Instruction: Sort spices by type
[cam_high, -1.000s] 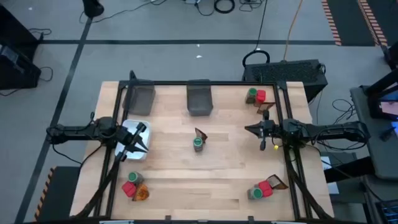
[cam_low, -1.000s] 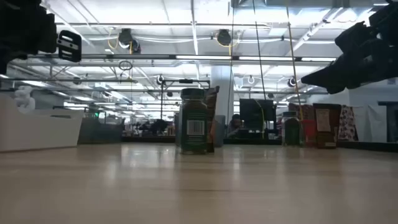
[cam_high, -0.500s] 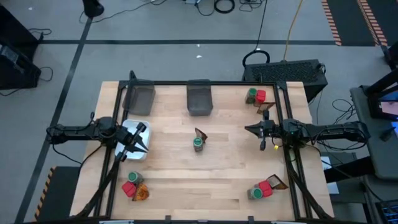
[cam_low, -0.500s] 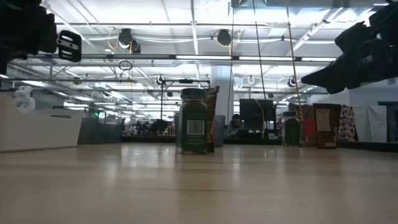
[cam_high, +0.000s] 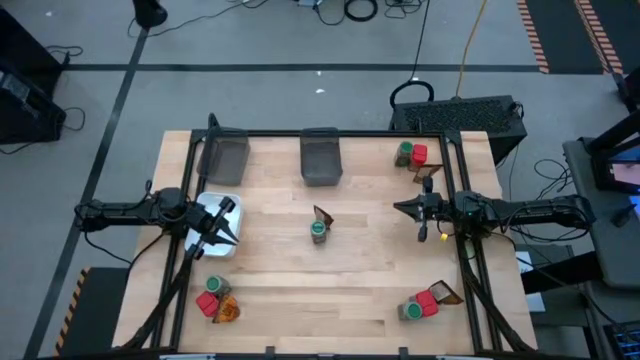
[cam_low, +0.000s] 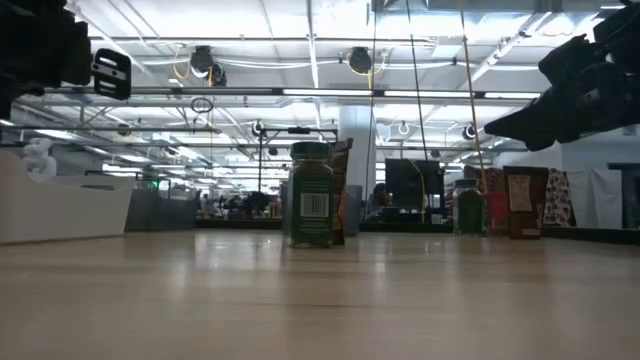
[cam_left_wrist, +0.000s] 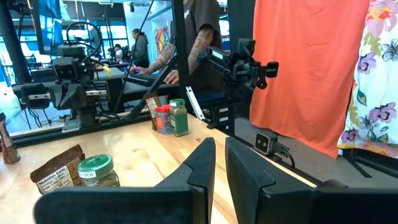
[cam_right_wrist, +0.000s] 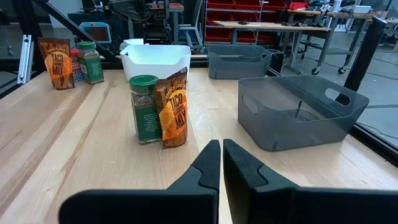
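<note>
At the table's centre, a round green-lidded glass jar of dark green spice (cam_high: 318, 231) is seen upright, with a brown-orange taco-mix packet (cam_high: 323, 214) leaning against it. Three more clusters are found near the corners, each made up of a green-lidded jar, a red blocky container and a brown-orange packet set close together: a far right cluster (cam_high: 413, 156), a near right cluster (cam_high: 427, 302), and a near left cluster (cam_high: 216, 299). All jars are seen upright with lids on.
</note>
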